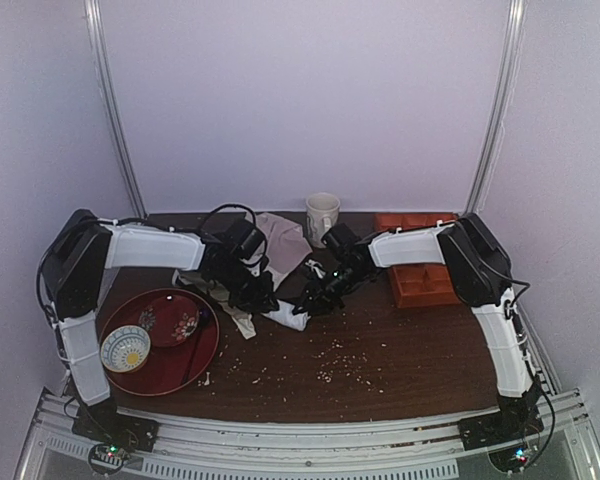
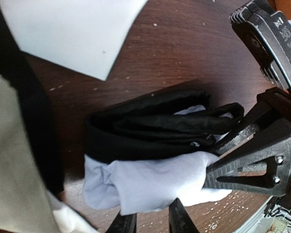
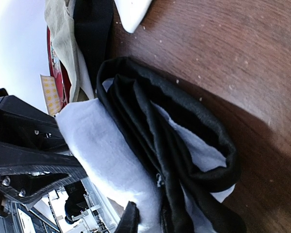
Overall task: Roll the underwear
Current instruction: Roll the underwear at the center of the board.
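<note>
On the left of the counter point(image 1: 400, 345) sits a round red tray point(image 1: 202, 352) with a red plate point(image 1: 172, 318) and a small patterned bowl point(image 1: 125, 348) on it, the bowl at the near left. Just right of the tray an olive-beige garment point(image 2: 9, 184) lies crumpled on the wood. The left arm point(image 1: 155, 246) reaches in over it toward the middle, and the left fingers point(image 2: 122, 224) are open at the edge of the white cloth at the near side of the underwear point(image 2: 150, 145). The underwear lies in the middle of the counter as a loose roll, its black edges folded in layers over the white cloth, resting on the wood between the two arms. The right fingers point(image 3: 130, 218) are nearly together, clamped on the right end of the roll, pressing into the black folds. Behind the roll, toward the far edge, lies a pale pinkish-grey cloth point(image 1: 280, 238), and right of it stands a white mug point(image 1: 322, 216). Pale crumbs point(image 1: 340, 362) are scattered on the near part of the counter. At the far right an orange tray with compartments point(image 1: 420, 285) rests beside the right arm point(image 1: 410, 245)
</note>
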